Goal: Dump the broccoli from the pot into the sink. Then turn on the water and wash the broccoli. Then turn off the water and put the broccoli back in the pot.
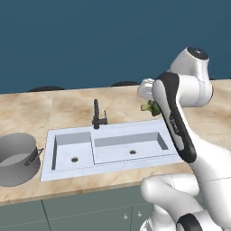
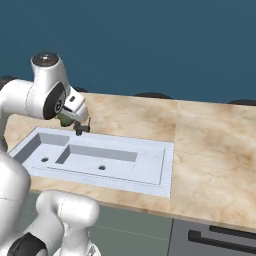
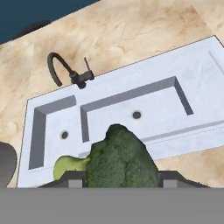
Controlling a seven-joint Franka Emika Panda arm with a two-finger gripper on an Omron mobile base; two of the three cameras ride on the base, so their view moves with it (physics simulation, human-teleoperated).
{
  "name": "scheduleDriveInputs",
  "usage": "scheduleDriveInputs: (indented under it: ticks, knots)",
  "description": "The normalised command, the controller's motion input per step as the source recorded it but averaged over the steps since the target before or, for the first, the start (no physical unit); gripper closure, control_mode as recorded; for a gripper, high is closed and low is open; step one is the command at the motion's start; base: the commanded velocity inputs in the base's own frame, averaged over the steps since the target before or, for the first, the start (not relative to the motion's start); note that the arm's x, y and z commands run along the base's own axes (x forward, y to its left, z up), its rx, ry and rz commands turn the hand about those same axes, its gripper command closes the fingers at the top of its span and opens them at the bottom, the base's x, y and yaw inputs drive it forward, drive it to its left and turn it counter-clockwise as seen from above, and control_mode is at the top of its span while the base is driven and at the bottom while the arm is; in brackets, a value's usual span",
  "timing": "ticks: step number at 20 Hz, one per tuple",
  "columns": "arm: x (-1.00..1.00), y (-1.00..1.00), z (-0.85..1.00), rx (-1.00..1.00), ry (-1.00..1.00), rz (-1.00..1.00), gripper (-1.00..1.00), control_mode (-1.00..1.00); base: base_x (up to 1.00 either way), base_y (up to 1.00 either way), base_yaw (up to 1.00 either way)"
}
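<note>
1. Setting: a beige marbled counter [image 1: 113, 101] runs in front of a flat dark-blue wall. The sink [image 1: 113, 169] is let into the counter; grey-green cabinet fronts sit below.

2. Claw state: the claw [image 3: 119, 177] is partly closed on the broccoli [image 3: 120, 159], which fills the gap between the two dark tips. It is held aloft above the counter, over the near side of the sink as the hand view shows it.

3. Task item positions: the pot [image 1: 17, 159] stands on the counter just beside the narrow-basin end of the sink, well apart from the claw. Its interior shows no contents.

4. Risk, slip: the floret is lumpy and irregular, so contact with the tips is probably uneven. A fast swing toward the pot could shake it loose.

5. Risk, collision: the faucet [image 1: 98, 116] rises at the back rim. A low travel path could strike it.

6. Risk, missed drop: release short of the pot would leave the broccoli in a basin or on the counter.

7. Materials:
   - Pot: grey metal, straight-sided, dark loop handles.
   - Sink: pale, smooth, two rectangular basins with round drains.
   - Faucet: black, curved spout, thin lever.
   - Broccoli: dark-green crown, paler stalk.
</note>
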Motion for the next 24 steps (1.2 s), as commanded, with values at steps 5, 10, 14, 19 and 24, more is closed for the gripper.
scheduleDriveInputs:
  ticks: [5, 10, 14, 19, 24]
  knots:
    - [-0.38, 1.0, 0.02, 0.0, 0.0, 0.07, 1.0, -1.0, 0.0, 0.0, 0.0]
    - [-0.19, 1.0, 0.0, 0.0, 0.0, 0.09, 1.0, -1.0, 0.0, 0.0, 0.0]
    - [0.0, 0.96, 0.0, 0.0, 0.0, 0.13, 1.0, -1.0, 0.0, 0.0, 0.0]
    - [0.0, 0.97, 0.0, 0.0, 0.0, 0.12, 1.0, -1.0, 0.0, 0.0, 0.0]
    - [0.13, 0.86, 0.0, 0.0, 0.01, 0.11, 1.0, -1.0, 0.0, 0.0, 0.0]
